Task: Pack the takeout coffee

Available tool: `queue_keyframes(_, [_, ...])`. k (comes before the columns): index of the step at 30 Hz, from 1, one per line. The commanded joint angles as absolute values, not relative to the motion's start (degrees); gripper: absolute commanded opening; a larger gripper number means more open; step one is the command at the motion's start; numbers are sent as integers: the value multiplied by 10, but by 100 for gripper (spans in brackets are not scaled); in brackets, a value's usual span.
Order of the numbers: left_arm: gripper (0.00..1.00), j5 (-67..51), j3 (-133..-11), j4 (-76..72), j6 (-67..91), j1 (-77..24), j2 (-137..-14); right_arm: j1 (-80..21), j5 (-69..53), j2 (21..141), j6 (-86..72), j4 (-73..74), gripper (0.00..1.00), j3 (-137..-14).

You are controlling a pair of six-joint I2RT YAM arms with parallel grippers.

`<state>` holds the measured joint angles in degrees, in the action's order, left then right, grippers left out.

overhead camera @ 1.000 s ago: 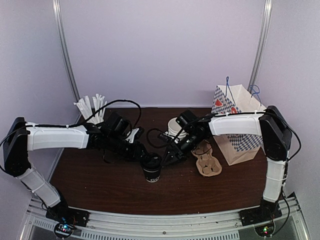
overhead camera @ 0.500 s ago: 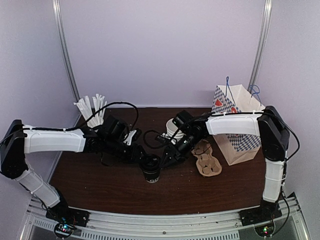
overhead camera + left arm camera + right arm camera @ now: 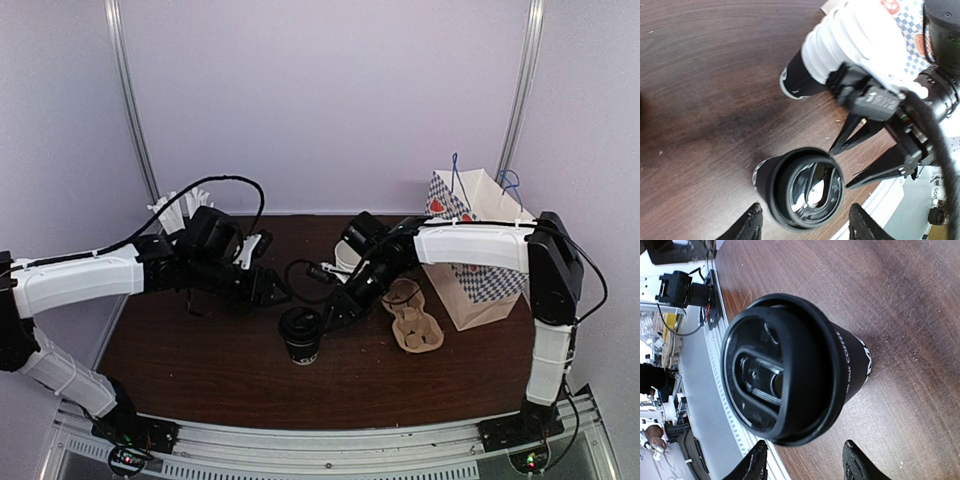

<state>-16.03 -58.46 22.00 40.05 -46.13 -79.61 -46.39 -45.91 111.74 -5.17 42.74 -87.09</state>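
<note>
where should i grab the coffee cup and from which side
Grip the coffee cup on its wall just below the lid, coming in level from the side. It stands upright and narrows downward, so the overhanging lid rim should stop slipping.

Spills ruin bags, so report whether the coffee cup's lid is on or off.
On: the black lid covers the coffee cup's whole rim; the cup stands upright.

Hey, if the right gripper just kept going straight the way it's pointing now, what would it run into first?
Most likely the takeout coffee. In the wrist view it sits dead ahead of the right gripper, centred between the open jaws, with nothing in between. The gap that remains is hard to judge.
</note>
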Motion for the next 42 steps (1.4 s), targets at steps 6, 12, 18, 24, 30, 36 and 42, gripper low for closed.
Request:
queue_keyframes(6, [55,-169,-495,182,512,-462,-781,-466,-429,1089,6,470,54,-903])
queue_keyframes(12, [54,-185,-474,148,533,-461,-782,-477,-389,1082,64,516,60,-952])
queue_keyframes(18, [52,-208,-449,111,549,-447,-785,-493,-338,1097,90,539,68,-993])
queue_keyframes(24, [49,-213,-441,103,550,-441,-798,-520,-259,1139,116,577,72,-1042])
queue_keyframes(30, [47,-223,-419,75,565,-432,-808,-542,-222,1169,131,590,75,-1072])
queue_keyframes(36, [46,-231,-417,68,565,-432,-810,-549,-235,1174,148,595,82,-1073])
queue_keyframes(42, [46,-237,-440,82,541,-431,-819,-547,-285,1152,143,600,81,-1063])
